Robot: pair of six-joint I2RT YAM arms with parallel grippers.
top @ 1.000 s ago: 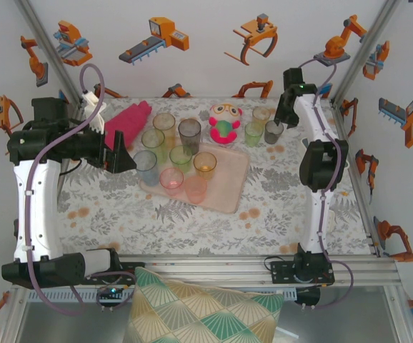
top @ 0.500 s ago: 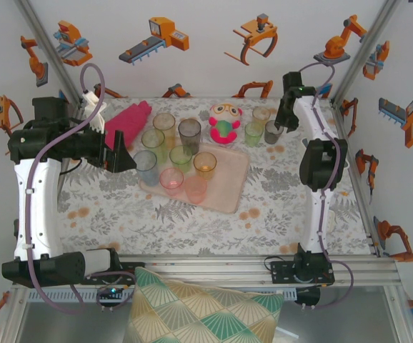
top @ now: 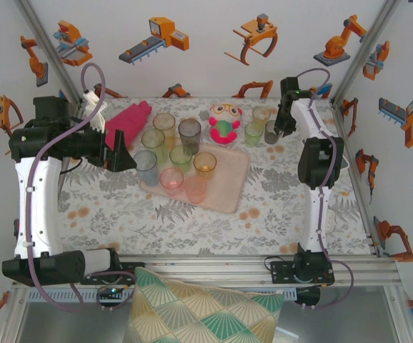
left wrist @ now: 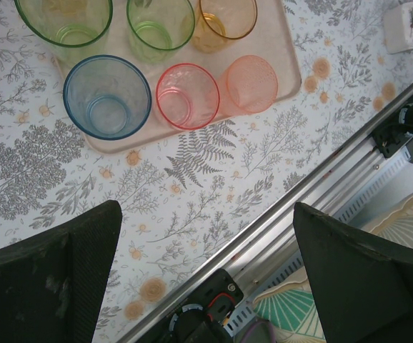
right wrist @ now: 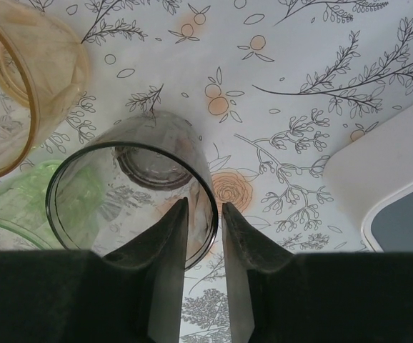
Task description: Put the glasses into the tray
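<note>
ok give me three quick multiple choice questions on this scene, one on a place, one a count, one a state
1. Where does the blue glass stand? A) on the tray beside the red glass B) stacked inside another glass C) between the left jaws
2. How many glasses stand right of the plush toy? A) one B) three C) five
3. The left jaws are: A) shut on a glass B) shut on the tray's rim C) wide open, holding nothing
Answers: A, it sits inside the tray's rim; B, amber glass, green glass, grey glass; C, its fingers stand far apart over bare tablecloth.
</note>
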